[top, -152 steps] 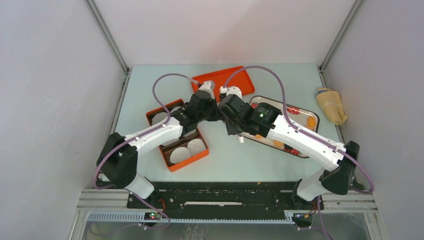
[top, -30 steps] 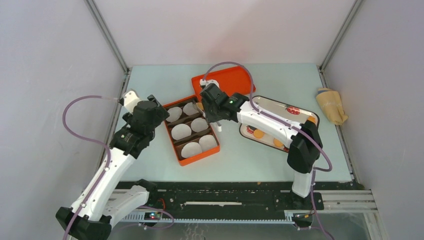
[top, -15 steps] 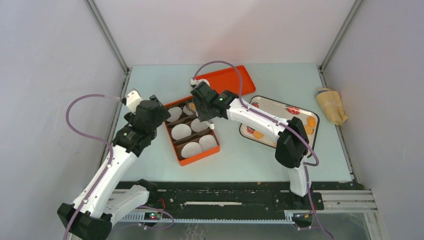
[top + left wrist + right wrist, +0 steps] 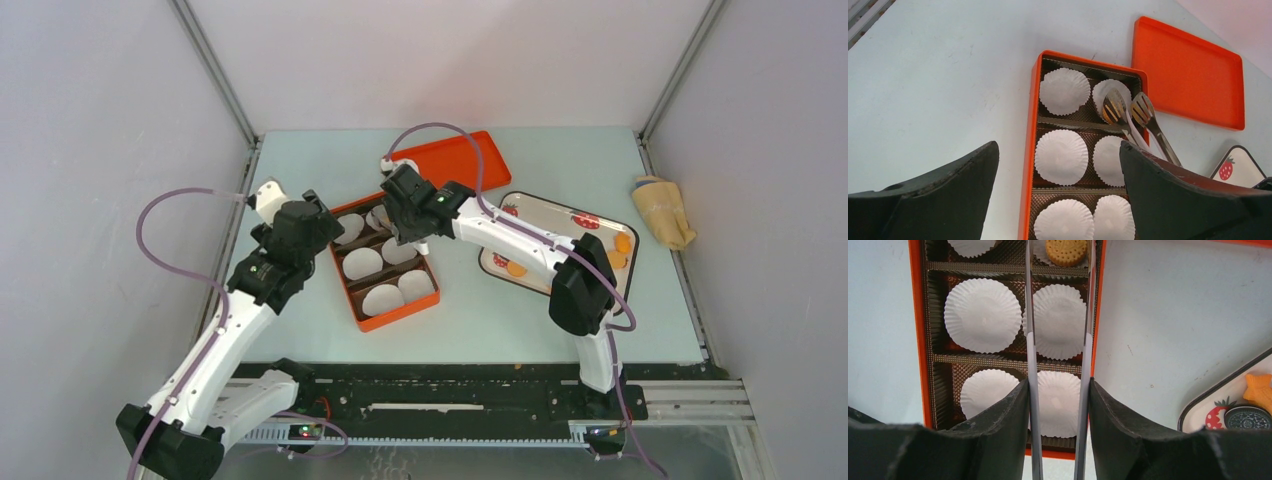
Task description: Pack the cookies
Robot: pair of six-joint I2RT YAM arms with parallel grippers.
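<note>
One round cookie [image 4: 1065, 251] lies in the far right paper cup of the orange box [image 4: 917, 315]. My right gripper [image 4: 1059, 382] holds metal tongs [image 4: 1031, 340], whose arms stand wider than that cookie. In the top view the right gripper [image 4: 405, 225] hovers over the box's far end [image 4: 352, 300]. More cookies [image 4: 517, 268] lie on the strawberry-print tray [image 4: 560, 215]. My left gripper [image 4: 1058, 147] is open and empty, above the box's left side [image 4: 1029, 150]; it also shows in the top view [image 4: 318, 215]. The tong tips [image 4: 1143, 112] hide the cookie there.
The other paper cups [image 4: 983, 315] in the box hold nothing. The orange lid [image 4: 450, 160] lies behind the box, also seen in the left wrist view [image 4: 1188, 80]. A yellow cloth [image 4: 662, 210] lies at the far right. Grey walls enclose the table.
Over the last second my right gripper has carried the tongs left, from the box's right edge to over its far right cup. My left arm has shifted slightly towards the box.
</note>
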